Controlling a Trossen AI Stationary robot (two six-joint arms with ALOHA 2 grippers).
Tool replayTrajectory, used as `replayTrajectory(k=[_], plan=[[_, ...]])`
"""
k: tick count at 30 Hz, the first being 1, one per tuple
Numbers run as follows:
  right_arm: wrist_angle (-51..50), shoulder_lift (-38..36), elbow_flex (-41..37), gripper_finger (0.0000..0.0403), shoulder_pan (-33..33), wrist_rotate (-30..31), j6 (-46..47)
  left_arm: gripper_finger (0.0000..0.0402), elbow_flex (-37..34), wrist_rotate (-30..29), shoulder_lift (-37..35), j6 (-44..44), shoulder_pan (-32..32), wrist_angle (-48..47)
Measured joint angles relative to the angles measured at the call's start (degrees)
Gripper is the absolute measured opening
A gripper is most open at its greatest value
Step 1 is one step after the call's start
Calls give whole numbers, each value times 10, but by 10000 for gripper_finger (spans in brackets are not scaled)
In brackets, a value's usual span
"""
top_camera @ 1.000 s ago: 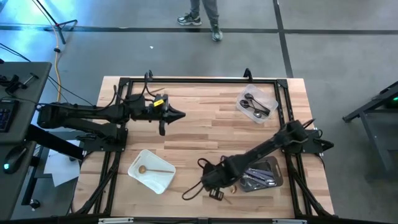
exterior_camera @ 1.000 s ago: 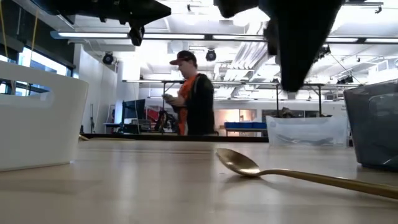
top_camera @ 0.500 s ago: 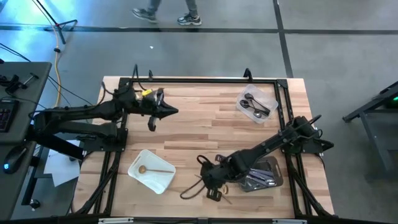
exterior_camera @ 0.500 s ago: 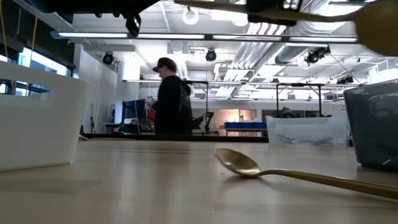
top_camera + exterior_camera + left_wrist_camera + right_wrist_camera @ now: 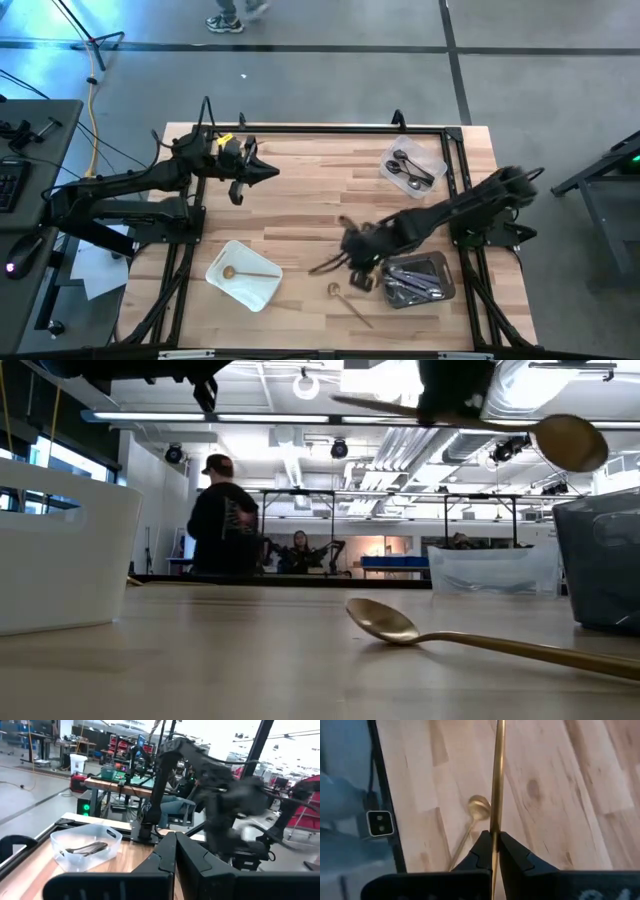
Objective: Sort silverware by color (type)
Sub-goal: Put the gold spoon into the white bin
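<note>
My right gripper [image 5: 352, 258] hangs above the table's near middle, shut on a gold spoon [image 5: 480, 422] whose bowl [image 5: 570, 442] shows in the low view. A second gold spoon [image 5: 350, 303] lies flat on the wood below it. Another gold spoon [image 5: 245, 271] lies in the white tray [image 5: 262, 294]. My left gripper [image 5: 272, 172] is shut and empty, level above the far left of the table. My right gripper pinches the gold spoon's thin handle [image 5: 494, 827] between its two fingertips [image 5: 481, 845]. The fingers slant down toward the near left. The handle's free part runs on ahead from between the tips. The spoon is lifted clear of the table.
A clear tray [image 5: 432, 153] with dark and silver spoons stands at the far right. A dark tray [image 5: 442, 262] with grey utensils sits at the near right, under my right arm. A black frame [image 5: 320, 129] rims the table. A person [image 5: 222, 515] walks in the room behind.
My right gripper has risen and gone toward the far edge with the gold spoon, which stays clear of the table; the other gold spoon has kept its place on the wood. My left gripper has drawn back toward the far left corner, still shut.
</note>
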Motion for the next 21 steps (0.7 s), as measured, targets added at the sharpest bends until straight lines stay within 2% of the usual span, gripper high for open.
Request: replayTrajectory(k=[6, 11, 16, 21], plan=[[208, -167, -199, 0, -29, 12, 5, 0, 0, -11, 0, 0, -1, 0], [344, -254, -300, 0, -56, 29, -61, 0, 0, -86, 1, -1, -4, 4], [437, -277, -340, 0, -104, 22, -142, 0, 0, -189, 16, -30, -30, 10], [472, -265, -322, 0, -152, 15, -242, 0, 1, -225, 45, -35, -69, 11]])
